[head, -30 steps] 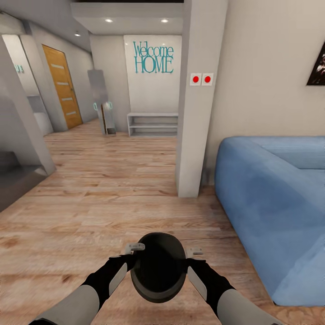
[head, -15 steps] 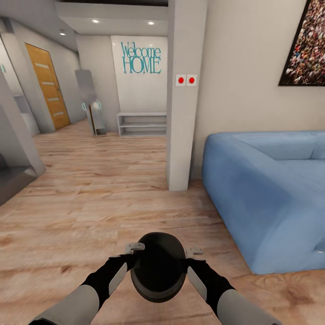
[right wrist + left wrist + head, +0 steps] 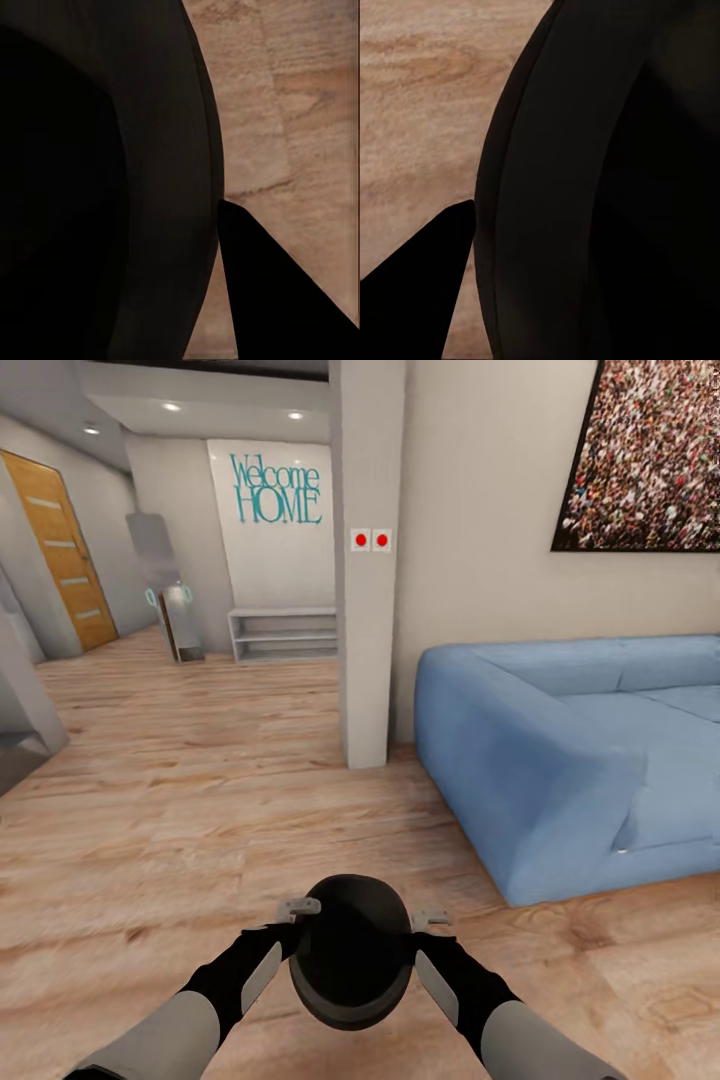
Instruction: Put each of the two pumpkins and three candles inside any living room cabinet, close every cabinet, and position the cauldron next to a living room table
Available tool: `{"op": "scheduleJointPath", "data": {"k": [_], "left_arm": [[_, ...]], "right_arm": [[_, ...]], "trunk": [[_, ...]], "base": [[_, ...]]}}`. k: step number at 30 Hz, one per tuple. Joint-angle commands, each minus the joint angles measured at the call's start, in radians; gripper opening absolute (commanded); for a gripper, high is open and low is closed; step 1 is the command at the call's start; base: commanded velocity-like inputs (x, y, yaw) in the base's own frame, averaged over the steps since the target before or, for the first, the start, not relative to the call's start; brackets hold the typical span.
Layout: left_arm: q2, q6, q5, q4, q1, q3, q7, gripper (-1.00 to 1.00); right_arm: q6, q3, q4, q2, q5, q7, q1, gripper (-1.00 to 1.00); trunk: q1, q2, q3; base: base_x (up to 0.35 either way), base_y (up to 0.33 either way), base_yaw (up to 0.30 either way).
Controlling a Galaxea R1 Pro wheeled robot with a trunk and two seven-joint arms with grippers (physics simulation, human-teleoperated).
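The black cauldron (image 3: 350, 950) hangs low in front of me over the wood floor, its wide mouth facing up. My left gripper (image 3: 298, 912) clamps its left rim and my right gripper (image 3: 428, 920) clamps its right rim. In the left wrist view the cauldron's dark wall (image 3: 607, 180) looms close beside one black finger (image 3: 412, 292). The right wrist view shows the same curved wall (image 3: 97, 187) and a finger (image 3: 277, 285) over the planks. The pumpkins, candles, cabinet and table are out of view.
A blue corner sofa (image 3: 560, 760) stands close at the right, with a large picture (image 3: 650, 460) above it. A grey pillar (image 3: 368, 610) rises ahead. Behind it are a low white shelf (image 3: 283, 634) and a wooden door (image 3: 60, 560) at far left.
The whole view has swung to the right, so the sofa and picture show more and the hallway has slid left. The cauldron and both arms keep the same pose.
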Motion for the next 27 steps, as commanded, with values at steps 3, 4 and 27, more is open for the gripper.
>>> {"op": "scheduleJointPath", "data": {"k": [3, 4, 27], "left_arm": [[0.025, 0.004, 0.038, -0.001, 0.0, -0.02, 0.006, -1.0], [0.025, 0.003, 0.038, -0.001, 0.0, -0.02, 0.006, -1.0], [0.025, 0.003, 0.038, -0.001, 0.0, -0.02, 0.006, -1.0]], "right_arm": [[-0.004, 0.01, -0.052, -0.005, -0.017, -0.004, -0.001, -1.0], [-0.004, 0.01, -0.052, -0.005, -0.017, -0.004, -0.001, -1.0], [-0.004, 0.01, -0.052, -0.005, -0.017, -0.003, -0.001, -1.0]], "trunk": [[-0.001, -0.001, -0.001], [-0.001, -0.001, -0.001], [-0.001, -0.001, 0.006]], "base": [[-0.34, 0.0, -0.026], [-0.34, 0.0, -0.012], [-0.13, 0.0, -0.186]]}}
